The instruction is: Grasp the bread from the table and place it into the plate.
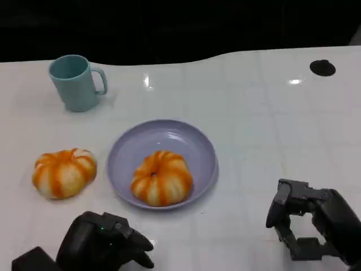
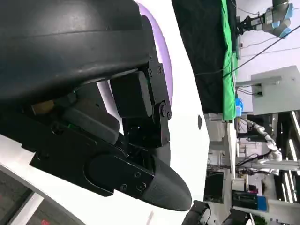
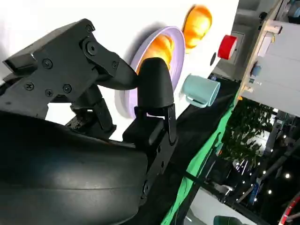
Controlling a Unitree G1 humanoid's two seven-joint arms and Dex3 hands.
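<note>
The plate (image 1: 121,169), lilac and shallow, is serving as the landmark, lying mid-table. One orange-striped, pumpkin-shaped bread (image 1: 162,178) is sitting inside the plate, toward the side nearer the robot, clear of both hands; in my judgement that piece is already delivered. A second bread (image 1: 64,173) of the same kind is lying on the bare table (image 1: 271,124) just beside the plate on the robot's left, not touching it, and is awaiting pickup if the task covers both.

The left hand (image 1: 107,244) is hovering nearer the robot than the plate, between the two breads, holding nothing. Its fingers are drawn in together rather than spread. Judged from this position, it is the hand best placed for the remaining bread. The right hand (image 1: 307,226) is waiting well off the plate's right side, fingers closed together and empty, apparently parked out of the way.

A teal mug (image 1: 76,82) is standing upright beyond the plate, far-left, outside any likely reach path.
</note>
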